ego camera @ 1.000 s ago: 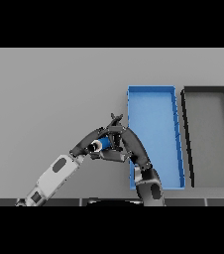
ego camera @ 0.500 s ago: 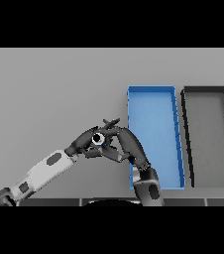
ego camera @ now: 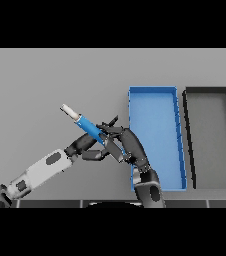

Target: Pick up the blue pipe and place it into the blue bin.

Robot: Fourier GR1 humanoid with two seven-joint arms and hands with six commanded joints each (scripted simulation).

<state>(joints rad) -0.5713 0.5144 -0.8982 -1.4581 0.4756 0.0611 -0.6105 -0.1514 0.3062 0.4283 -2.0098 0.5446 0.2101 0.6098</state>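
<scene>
Holding the pipe left of the blue bin

Head view: the right hand (ego camera: 117, 142) grips the pipe (ego camera: 87, 125), fingers curled round its lower end. The pipe is blue with a white tip and slants up to the left, lifted off the grey counter (ego camera: 45, 85). The left hand (ego camera: 87, 148) sits just beside and below it, fingers bent close to the pipe; whether they touch it I cannot tell. The blue bin (ego camera: 131, 107) lies just to the right, and a black bin (ego camera: 187, 110) lies beside that.
</scene>
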